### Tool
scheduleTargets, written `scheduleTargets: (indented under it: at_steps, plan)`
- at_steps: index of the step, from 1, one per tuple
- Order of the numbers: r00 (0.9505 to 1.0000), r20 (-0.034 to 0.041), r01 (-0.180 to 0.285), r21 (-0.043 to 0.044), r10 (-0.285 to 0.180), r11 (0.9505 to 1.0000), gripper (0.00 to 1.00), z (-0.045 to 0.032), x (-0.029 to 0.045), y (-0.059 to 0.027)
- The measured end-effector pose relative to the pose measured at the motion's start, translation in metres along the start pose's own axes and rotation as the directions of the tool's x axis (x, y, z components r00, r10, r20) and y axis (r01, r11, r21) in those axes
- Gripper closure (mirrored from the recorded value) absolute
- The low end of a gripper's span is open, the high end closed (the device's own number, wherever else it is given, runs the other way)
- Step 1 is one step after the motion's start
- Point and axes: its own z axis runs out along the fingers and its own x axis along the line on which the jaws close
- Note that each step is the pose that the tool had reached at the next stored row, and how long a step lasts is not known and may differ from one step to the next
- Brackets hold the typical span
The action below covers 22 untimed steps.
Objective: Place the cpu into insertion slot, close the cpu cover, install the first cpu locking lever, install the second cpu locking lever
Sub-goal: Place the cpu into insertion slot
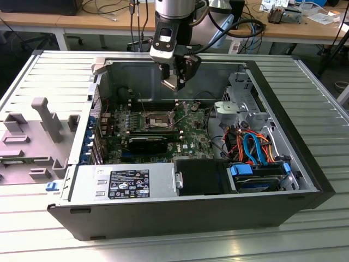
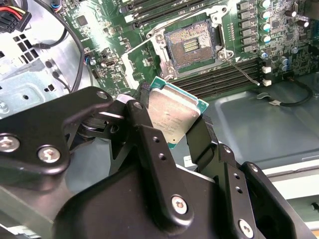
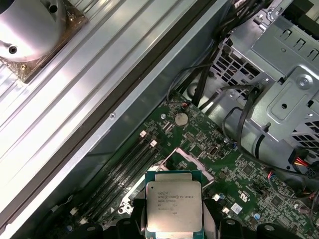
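Dull silver-grey metal with a thin green rim: that is the cpu [image 2: 175,112]. It is pinched by two opposite edges between the black fingers of the claw [image 2: 173,124], which is closed down to the chip's width and holds nothing else. In the exterior view the claw [image 1: 175,82] hangs inside the open computer case [image 1: 191,218], above the green motherboard [image 1: 191,139], at roughly one o'clock from the insertion slot [image 1: 158,118]. The chip is well apart from the socket and appears tilted against the board rather than level with it.

In the second wrist view the insertion slot [image 2: 192,47] is a square dark recess with a bright metal rim and a fine grid of contacts, with nothing lying in it. A thin wire lever [image 2: 241,69] stands swung out beside it.

To do this step well, I judge the chip should first be turned level and square over the recess, edges parallel to the rim. It should then go straight down with no sideways sliding, since such fine contacts would likely bend. The smooth metal top and narrow edge grip offer little hold, so slow motion seems wise.

The worktop [image 1: 54,71] is ribbed, pale aluminium. A grey moulded plastic part [image 1: 38,131] lies on it at nine o'clock from the case. Blue and orange cables [image 1: 253,147] curl at four o'clock from the socket.
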Motion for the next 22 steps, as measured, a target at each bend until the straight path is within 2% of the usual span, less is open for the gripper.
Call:
scheduleTargets:
  at_steps: [22]
  plan:
    - [0.9992,0.0035,-0.040,-0.0008,0.040,0.9992,0.46,0.0006,0.0000,-0.0001]
